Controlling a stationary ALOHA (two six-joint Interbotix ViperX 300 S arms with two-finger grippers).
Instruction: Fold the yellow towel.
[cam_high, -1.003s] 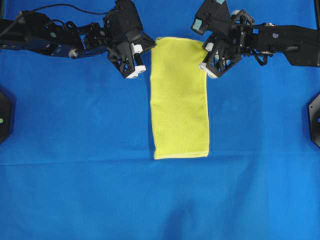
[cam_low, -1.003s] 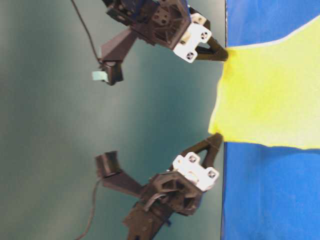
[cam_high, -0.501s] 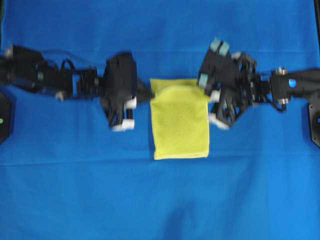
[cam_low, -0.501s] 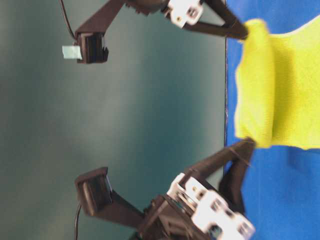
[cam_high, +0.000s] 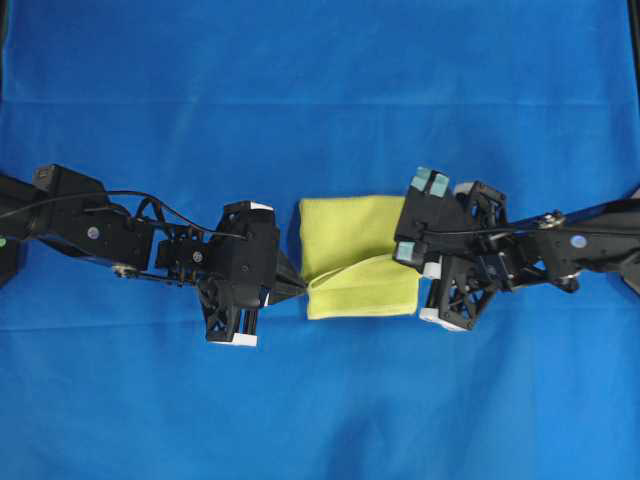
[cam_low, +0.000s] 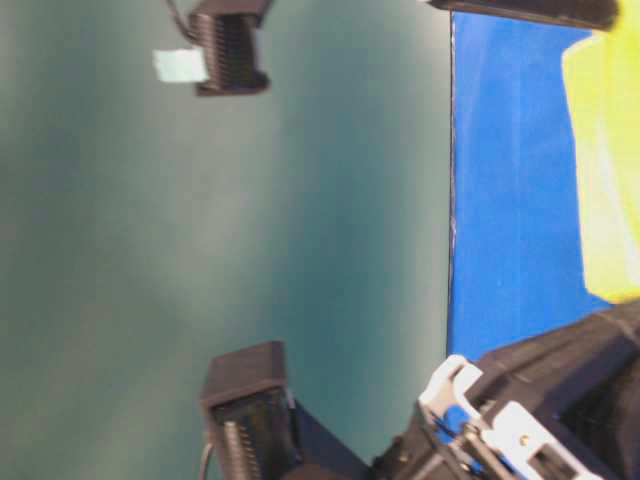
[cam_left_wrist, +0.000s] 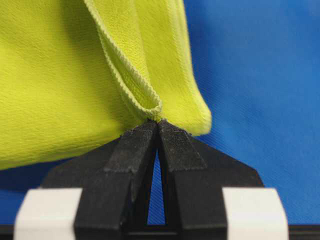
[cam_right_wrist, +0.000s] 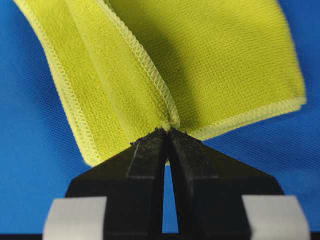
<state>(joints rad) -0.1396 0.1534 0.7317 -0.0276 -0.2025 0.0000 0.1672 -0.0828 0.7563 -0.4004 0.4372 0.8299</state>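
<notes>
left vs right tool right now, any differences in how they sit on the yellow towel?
In the overhead view the left tool meets the yellow towel at its left edge, the right tool at its right edge. The left tool pinches at the towel's lower corner; the right tool sits slightly higher up the edge. Both are shut on a hemmed corner, with the towel over the blue cloth.

The yellow towel (cam_high: 352, 245) lies doubled over, its hemmed upper layer lifted at both near corners, seemingly just above the lower layer.
</notes>
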